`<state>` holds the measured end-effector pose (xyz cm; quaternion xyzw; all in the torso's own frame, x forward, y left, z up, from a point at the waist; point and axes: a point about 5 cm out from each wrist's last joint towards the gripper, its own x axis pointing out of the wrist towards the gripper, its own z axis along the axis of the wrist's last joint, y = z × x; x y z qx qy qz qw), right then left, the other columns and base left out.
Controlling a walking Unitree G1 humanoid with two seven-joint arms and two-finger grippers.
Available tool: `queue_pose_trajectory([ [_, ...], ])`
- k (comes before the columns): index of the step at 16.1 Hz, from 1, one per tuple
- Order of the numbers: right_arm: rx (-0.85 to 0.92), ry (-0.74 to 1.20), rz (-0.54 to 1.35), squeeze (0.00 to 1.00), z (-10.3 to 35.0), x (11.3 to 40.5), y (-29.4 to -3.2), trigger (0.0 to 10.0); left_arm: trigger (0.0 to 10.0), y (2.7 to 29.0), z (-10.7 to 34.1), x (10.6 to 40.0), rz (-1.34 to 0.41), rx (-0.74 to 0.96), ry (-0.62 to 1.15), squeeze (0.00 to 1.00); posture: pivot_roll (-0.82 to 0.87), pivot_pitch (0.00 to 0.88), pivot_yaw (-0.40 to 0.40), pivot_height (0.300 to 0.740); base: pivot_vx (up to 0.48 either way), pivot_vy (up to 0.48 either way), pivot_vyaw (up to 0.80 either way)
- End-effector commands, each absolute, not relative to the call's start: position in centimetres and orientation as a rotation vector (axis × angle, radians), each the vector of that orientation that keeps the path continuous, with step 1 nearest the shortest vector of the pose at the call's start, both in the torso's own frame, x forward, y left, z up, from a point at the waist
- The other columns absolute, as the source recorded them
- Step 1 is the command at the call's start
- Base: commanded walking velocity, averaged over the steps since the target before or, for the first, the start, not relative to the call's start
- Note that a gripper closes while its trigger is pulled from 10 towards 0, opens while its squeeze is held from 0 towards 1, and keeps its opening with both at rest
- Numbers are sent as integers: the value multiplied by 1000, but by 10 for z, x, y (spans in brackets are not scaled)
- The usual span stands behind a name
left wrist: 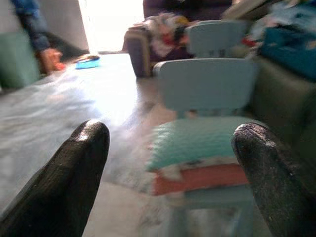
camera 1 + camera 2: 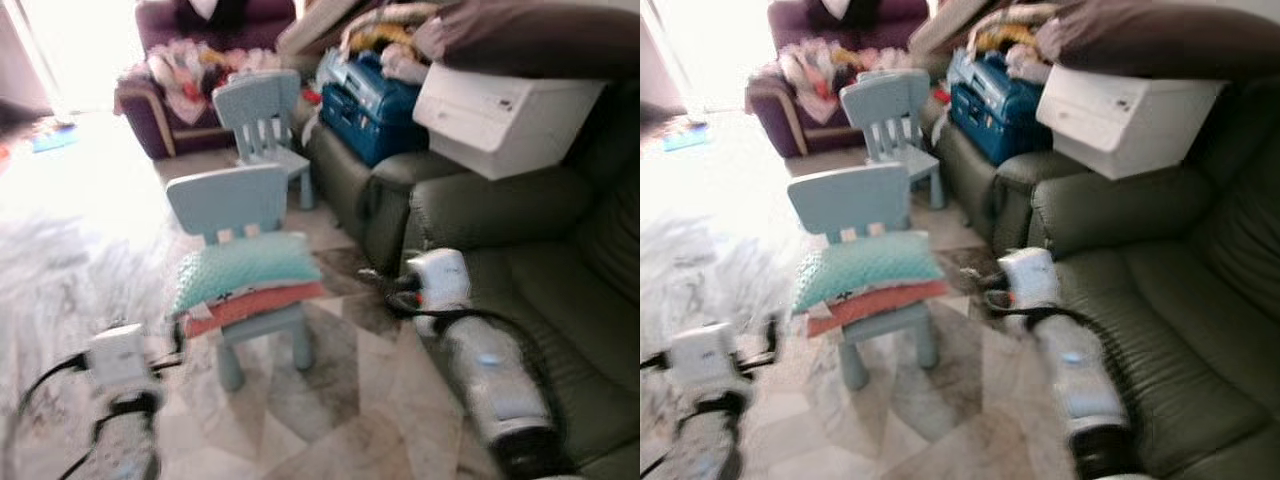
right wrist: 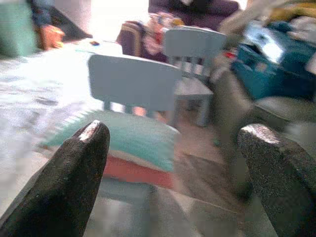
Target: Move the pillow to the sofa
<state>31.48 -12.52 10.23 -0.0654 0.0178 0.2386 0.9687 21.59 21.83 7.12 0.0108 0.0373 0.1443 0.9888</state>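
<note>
We see both arms stretched forward, low. Left gripper point(image 1: 170, 163) fingers apart, right gripper point(image 3: 173, 163) fingers apart, both empty, short of teal pillow point(image 2: 245, 268) lying atop orange cushion point(image 2: 255, 306) on blue chair point(image 2: 232, 208); sofa point(image 2: 545, 260) beside.

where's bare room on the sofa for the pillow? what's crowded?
Free: the dark green sofa seat cushion nearest the robot, bordered by its armrest and the right arm. Crowded: the far sofa section, piled with a white box and blue case. The teal pillow sits on a chair.
</note>
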Motion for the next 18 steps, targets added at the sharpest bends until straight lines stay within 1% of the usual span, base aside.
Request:
queue_pose_trajectory([
  [1, -148, 17, 456, 0, 109, 318, -136, 10000, 10000, 212, 73, 220, 268, 11, 67, 0, -161, 0, 25, 740, 0, 0, 0],
  [3, -149, 16, 458, 0, 109, 318, -136, 10000, 10000, 212, 75, 220, 258, 24, 50, 0, -160, 0, 24, 740, 154, 0, 0],
  [18, -159, 5, 479, 0, 111, 319, -132, 10000, 10000, 208, 76, 220, 247, 7, 33, 0, -159, 0, 22, 740, 472, 0, 0],
])
